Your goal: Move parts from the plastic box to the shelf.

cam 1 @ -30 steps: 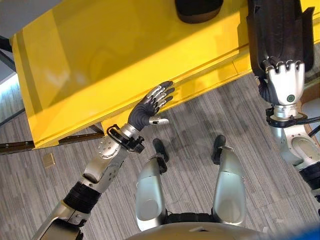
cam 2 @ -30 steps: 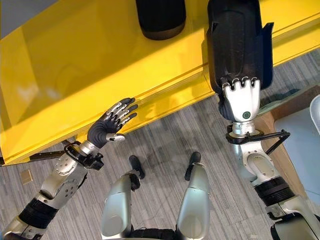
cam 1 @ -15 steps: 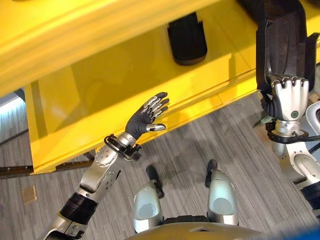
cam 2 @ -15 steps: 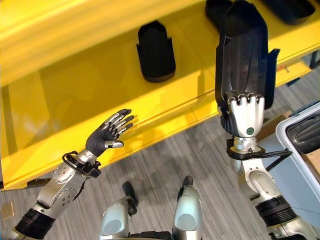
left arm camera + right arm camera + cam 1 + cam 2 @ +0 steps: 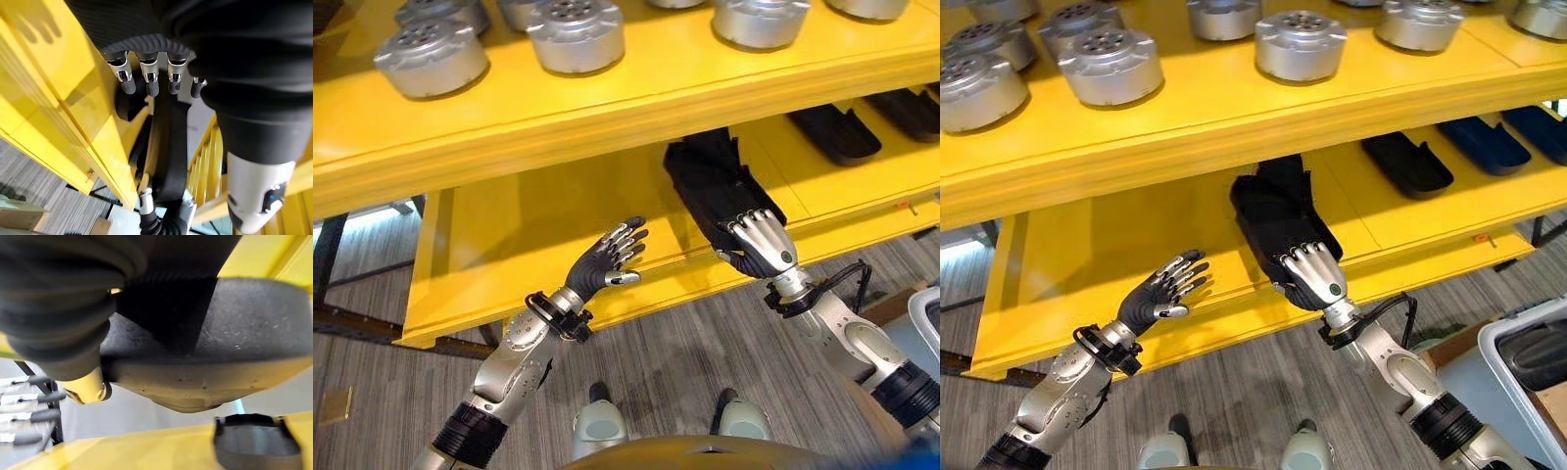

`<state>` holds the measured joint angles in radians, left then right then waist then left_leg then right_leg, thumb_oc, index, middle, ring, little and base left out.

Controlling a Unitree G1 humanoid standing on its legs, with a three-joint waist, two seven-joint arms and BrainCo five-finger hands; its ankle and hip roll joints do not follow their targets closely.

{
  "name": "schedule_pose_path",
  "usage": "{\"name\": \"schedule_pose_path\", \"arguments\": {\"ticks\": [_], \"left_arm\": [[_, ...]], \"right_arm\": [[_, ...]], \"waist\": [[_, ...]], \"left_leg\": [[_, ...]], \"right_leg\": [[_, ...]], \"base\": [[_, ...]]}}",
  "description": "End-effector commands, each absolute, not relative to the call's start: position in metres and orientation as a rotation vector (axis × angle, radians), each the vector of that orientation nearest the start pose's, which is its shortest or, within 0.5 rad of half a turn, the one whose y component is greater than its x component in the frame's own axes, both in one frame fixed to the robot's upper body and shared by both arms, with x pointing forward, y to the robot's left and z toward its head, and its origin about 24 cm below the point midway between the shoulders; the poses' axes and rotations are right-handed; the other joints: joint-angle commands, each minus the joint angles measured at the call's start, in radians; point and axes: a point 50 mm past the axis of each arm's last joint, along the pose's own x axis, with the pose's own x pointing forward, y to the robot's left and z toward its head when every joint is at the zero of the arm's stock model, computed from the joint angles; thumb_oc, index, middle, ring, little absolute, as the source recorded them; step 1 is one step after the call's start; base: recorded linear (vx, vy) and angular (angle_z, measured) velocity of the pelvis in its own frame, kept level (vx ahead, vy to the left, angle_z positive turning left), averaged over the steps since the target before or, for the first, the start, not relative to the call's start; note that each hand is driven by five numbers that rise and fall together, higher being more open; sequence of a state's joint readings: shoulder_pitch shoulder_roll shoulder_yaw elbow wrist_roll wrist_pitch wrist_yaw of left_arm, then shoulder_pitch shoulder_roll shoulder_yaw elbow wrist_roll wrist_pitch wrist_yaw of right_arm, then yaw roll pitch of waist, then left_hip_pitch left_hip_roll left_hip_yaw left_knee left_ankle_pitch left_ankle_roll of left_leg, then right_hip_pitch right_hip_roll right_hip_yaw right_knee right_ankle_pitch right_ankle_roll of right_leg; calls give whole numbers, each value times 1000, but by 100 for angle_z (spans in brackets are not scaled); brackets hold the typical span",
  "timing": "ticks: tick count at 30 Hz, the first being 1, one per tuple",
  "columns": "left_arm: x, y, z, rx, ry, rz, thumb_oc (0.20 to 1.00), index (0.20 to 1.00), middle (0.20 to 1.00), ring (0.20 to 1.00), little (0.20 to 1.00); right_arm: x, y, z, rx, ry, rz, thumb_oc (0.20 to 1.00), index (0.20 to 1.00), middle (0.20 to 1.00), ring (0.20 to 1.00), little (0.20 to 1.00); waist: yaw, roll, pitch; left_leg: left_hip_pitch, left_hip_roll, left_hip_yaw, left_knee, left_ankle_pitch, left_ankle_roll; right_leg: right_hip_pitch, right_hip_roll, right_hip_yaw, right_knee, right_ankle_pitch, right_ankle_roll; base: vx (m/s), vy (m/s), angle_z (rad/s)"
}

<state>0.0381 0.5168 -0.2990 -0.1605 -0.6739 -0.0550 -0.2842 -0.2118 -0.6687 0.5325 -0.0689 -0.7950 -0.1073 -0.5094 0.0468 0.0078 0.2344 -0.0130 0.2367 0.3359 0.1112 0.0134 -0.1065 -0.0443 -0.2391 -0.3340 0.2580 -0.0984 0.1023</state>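
left eye view: the right hand has its fingers curled over the near end of a black part, which it holds above the lower board of the yellow shelf, its far end tucked under the upper board. the left hand hovers just in front of the shelf's lower edge, to the left of the part, fingers straight and spread, holding nothing. silver round parts stand in a row on the shelf's upper board, and more black parts lie on the lower board to the right.

right eye view: the same grasp shows at the part's near end, close to the shelf's front edge. a corner of the plastic box sits on the floor, below and right of the shelf.

left wrist view: straight dark-tipped fingers point along the shelf's yellow edge, gripping nothing.

right wrist view: the part's rough dark underside lies very close above the shelf board; the hand's fingers are hidden here.

judging by its matte, moulded look, the part is probably stiff and fairly light, not fragile and not slippery. being long, it would tip if held by one end, so a hold nearer its middle, across the narrow width, looks safer than the end grip.
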Motion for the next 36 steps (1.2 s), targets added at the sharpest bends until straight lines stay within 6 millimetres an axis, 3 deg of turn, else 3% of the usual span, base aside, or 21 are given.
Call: {"name": "schedule_pose_path", "arguments": {"ticks": [1,7,16,26,36], "left_arm": [[236,152,85,-132,-126,-618,1000,1000,1000,1000,1000],[240,156,86,-98,-135,-603,1000,1000,1000,1000,1000],[249,153,91,-56,-159,-617,1000,1000,1000,1000,1000],[257,150,95,-57,-180,-627,1000,1000,1000,1000,1000],[258,147,99,-67,-195,-630,1000,1000,1000,1000,1000]], "right_arm": [[271,-121,140,-1213,-921,88,200,200,200,200,200],[279,-99,135,-1206,-936,146,200,200,200,200,200],[312,-86,139,-1227,-834,2,200,200,200,200,200],[343,-104,139,-1326,-650,-204,200,200,200,200,200],[340,-122,122,-1341,-524,-232,200,200,200,200,200]], "waist": [[-12,-21,49],[39,-23,85],[87,-15,131],[97,8,170],[70,10,170]], "left_leg": [[30,-49,18,35,-62,67],[-20,-53,-6,52,-50,66],[-90,-54,-33,80,-35,61],[-138,-45,-40,101,-24,54],[-131,-37,-24,102,-27,56]], "right_leg": [[38,52,27,31,-65,-17],[27,47,6,41,-60,-14],[11,51,-4,47,-56,-18],[-27,48,0,69,-54,-23],[-49,40,18,84,-52,-20]], "base": [[-19,12,24],[-20,11,19],[-36,-16,11],[-48,-6,4],[-27,7,-1]]}}
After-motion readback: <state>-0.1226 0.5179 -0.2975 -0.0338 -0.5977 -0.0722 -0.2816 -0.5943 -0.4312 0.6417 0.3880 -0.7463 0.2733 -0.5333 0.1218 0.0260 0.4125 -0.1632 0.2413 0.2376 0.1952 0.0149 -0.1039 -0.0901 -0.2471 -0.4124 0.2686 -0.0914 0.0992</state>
